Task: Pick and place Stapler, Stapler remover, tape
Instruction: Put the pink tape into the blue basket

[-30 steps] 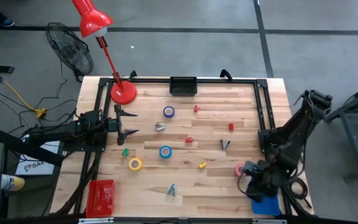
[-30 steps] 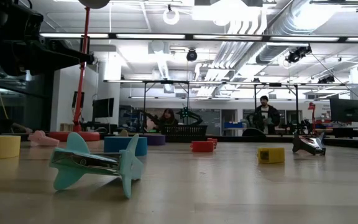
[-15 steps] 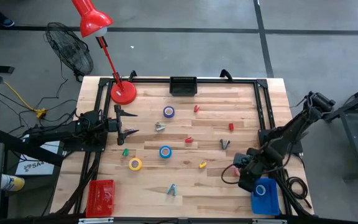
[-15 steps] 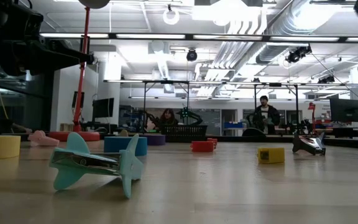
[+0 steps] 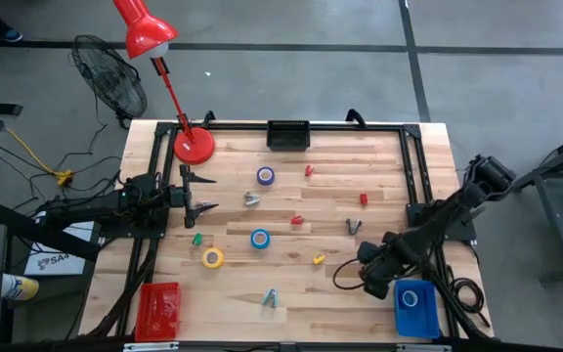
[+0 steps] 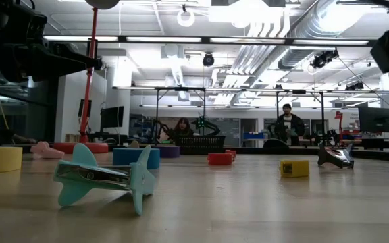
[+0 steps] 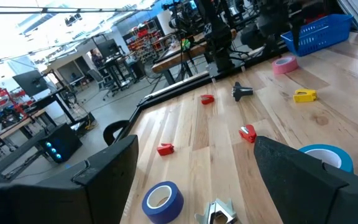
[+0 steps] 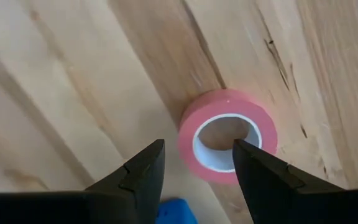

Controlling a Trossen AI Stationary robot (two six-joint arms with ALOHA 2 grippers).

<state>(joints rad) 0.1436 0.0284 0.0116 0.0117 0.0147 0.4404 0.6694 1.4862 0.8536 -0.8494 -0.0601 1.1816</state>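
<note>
A pink tape roll (image 8: 227, 134) lies flat on the wooden table (image 5: 291, 284) near its right side. My right gripper (image 8: 199, 146) points down over it, open; in the right wrist view one fingertip shows over the ring's hole and the other outside its wall. From above, the gripper (image 5: 371, 271) hides the roll. Blue (image 5: 260, 238), purple (image 5: 265, 175) and yellow (image 5: 212, 257) tape rolls lie flat mid-table. Small staplers (image 5: 364, 198) and staple removers (image 5: 354, 227) are scattered around them. My left gripper (image 5: 203, 196) waits open and level at the left edge.
A blue bin (image 5: 417, 305) with a blue roll in it stands at the near right corner, just beside my right gripper. A red bin (image 5: 159, 308) sits near left, a black basket (image 5: 287, 134) and a red lamp (image 5: 194, 145) at the far edge. A teal staple remover (image 6: 103, 177) lies near the front.
My right gripper has swung from above the blue bin toward the table's left and down, rolling as it went, and now hangs over the pink tape roll. Its finger gap is unchanged. The blue bin, covered before, now shows in full.
</note>
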